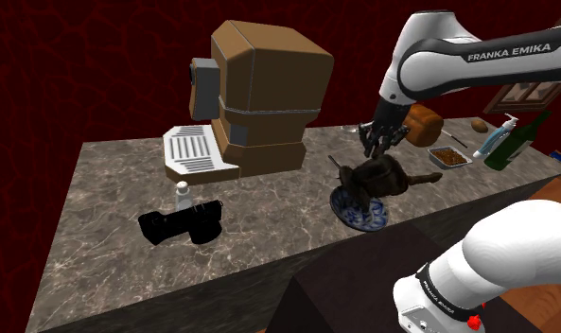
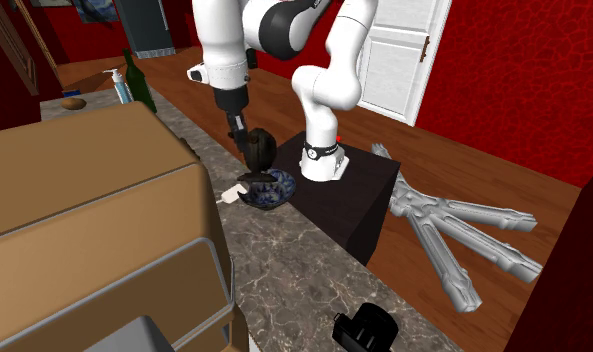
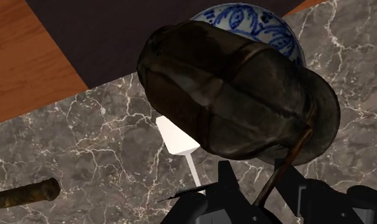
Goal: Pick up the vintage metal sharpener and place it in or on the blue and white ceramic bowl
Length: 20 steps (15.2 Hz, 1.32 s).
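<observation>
1. Four entries, read from the shoulder view's left; brown boxy machine — stands well apart on the marble counter; no part in the job.
2. Blue and white bowl — near the counter's front edge; largely covered by the sharpener.
3. Dark sharpener — directly over the bowl; hanging or resting, cannot tell.
4. Gripper — just above the sharpener's top; clamped or loose, cannot tell; judged step: placing; next move calls for settling the load, letting go, rising straight.

A grey marbled table is seen, on which a large brown boxy machine, a black camera, a blue-and-white patterned bowl and a dark green bottle are set.
</observation>
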{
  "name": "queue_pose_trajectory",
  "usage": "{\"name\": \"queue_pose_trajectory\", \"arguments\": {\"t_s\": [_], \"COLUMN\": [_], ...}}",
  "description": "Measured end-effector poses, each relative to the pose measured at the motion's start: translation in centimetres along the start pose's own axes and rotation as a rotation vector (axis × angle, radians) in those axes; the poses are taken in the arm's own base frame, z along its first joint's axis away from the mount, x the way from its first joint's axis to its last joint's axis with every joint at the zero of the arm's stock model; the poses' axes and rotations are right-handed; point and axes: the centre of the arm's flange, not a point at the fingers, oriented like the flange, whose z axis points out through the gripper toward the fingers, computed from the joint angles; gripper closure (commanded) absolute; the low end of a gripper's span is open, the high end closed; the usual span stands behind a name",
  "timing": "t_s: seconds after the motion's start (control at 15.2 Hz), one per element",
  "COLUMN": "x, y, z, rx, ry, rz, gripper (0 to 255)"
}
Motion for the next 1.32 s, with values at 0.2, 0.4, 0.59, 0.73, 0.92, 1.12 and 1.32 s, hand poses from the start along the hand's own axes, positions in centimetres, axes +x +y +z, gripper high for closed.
{"name": "queue_pose_trajectory", "arguments": {"t_s": [0.2,0.4,0.59,0.73,0.92,1.12,1.32], "x": [-0.1,0.0,0.2,0.6,1.1,0.9,0.9], "y": [0.0,-0.3,-0.4,-0.6,-1.3,-1.2,-0.8], "z": [1.6,3.0,4.2,4.8,5.3,5.2,5.3], "rx": [0.0,0.001,0.005,0.018,0.041,0.038,0.039], "ry": [0.0,0.003,0.013,0.042,0.087,0.079,0.082], "rz": [0.0,0.0,0.0,0.0,-0.001,0.0,0.0], "gripper": [255,255,255,255,255,255,0]}}
